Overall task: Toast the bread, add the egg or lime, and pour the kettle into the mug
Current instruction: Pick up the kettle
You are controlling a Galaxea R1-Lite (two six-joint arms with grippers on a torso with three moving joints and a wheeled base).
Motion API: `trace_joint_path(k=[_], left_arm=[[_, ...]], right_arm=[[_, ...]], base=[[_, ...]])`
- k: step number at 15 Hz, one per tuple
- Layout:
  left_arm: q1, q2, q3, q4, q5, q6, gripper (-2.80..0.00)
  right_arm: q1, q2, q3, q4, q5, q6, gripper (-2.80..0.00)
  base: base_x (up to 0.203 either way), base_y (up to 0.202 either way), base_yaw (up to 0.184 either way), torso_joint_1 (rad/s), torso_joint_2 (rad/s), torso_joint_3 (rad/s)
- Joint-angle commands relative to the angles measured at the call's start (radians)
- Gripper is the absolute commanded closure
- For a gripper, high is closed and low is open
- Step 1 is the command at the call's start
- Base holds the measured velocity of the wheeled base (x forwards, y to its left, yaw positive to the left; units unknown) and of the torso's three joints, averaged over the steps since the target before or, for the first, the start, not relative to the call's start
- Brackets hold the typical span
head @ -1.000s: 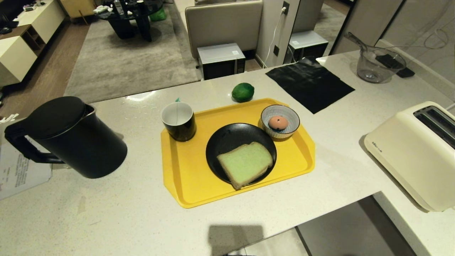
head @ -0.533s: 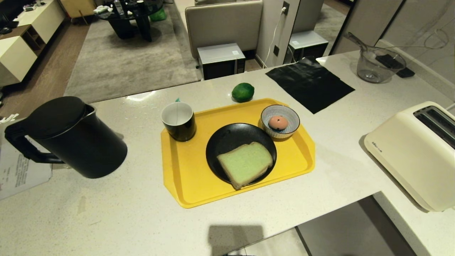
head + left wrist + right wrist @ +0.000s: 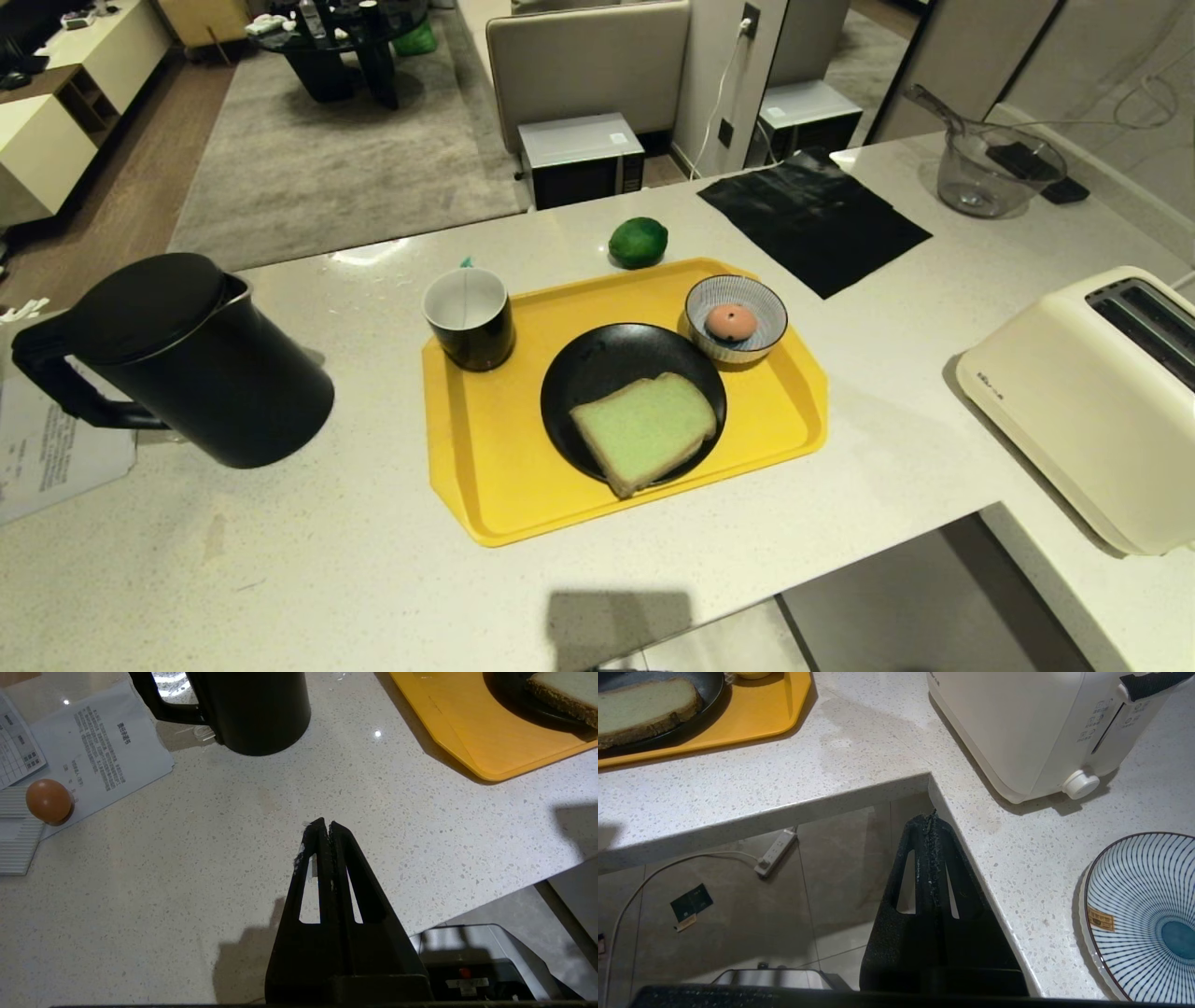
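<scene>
1. Green bread [image 3: 644, 431] lies on the black plate [image 3: 597, 369], frame centre
2. Left gripper [image 3: 325, 828] fingers pressed together, empty, over bare table [image 3: 187, 882]
3. Right gripper [image 3: 930, 820] likewise closed, empty

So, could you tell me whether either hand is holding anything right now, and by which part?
Nothing is held: the left hand and the right hand are both shut and empty.

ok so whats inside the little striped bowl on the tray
The striped bowl on the yellow tray holds one salmon-pink egg, resting near its middle. The bowl's floor under the egg is covered, so anything beneath it cannot be seen.
</scene>
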Motion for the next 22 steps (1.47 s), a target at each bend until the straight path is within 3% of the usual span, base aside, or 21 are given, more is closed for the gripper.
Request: trace_joint_path(k=[1, 7, 11, 12, 14, 15, 20, 22], left_arm=[[0.000, 0.050, -0.021, 0.006, 0.001, 0.001, 0.00], [-0.002, 0.283, -0.271, 0.070, 0.001, -0.027, 0.00], [-0.027, 0.391, -0.494, 0.276, -0.008, -0.027, 0.00], [-0.040, 0.404, -0.531, 0.351, -0.008, -0.025, 0.00], [-0.046, 0.404, -0.534, 0.378, -0.009, -0.026, 0.00], [-0.046, 0.401, -0.534, 0.391, -0.007, -0.026, -2.80], [-0.043, 0.413, -0.537, 0.401, 0.020, -0.038, -2.80], [-0.043, 0.425, -0.534, 0.400, 0.028, -0.081, -2.80]], right_arm=[[-0.001, 0.002, 0.026, -0.001, 0.000, 0.000, 0.00], [0.000, 0.002, 0.026, -0.001, 0.000, 0.000, 0.00], [0.000, 0.002, 0.026, -0.001, 0.000, 0.000, 0.00], [-0.001, 0.002, 0.026, -0.001, 0.000, 0.000, 0.00], [0.000, 0.002, 0.026, -0.001, 0.000, 0.000, 0.00], [-0.001, 0.002, 0.026, -0.001, 0.000, 0.000, 0.00], [0.000, 0.002, 0.026, -0.001, 0.000, 0.000, 0.00], [0.000, 0.002, 0.026, -0.001, 0.000, 0.000, 0.00]], base=[[0.000, 0.000, 0.000, 0.000, 0.00, 0.000], [0.000, 0.000, 0.000, 0.000, 0.00, 0.000], [0.000, 0.000, 0.000, 0.000, 0.00, 0.000], [0.000, 0.000, 0.000, 0.000, 0.00, 0.000], [0.000, 0.000, 0.000, 0.000, 0.00, 0.000], [0.000, 0.000, 0.000, 0.000, 0.00, 0.000], [0.000, 0.000, 0.000, 0.000, 0.00, 0.000], [0.000, 0.000, 0.000, 0.000, 0.00, 0.000]])
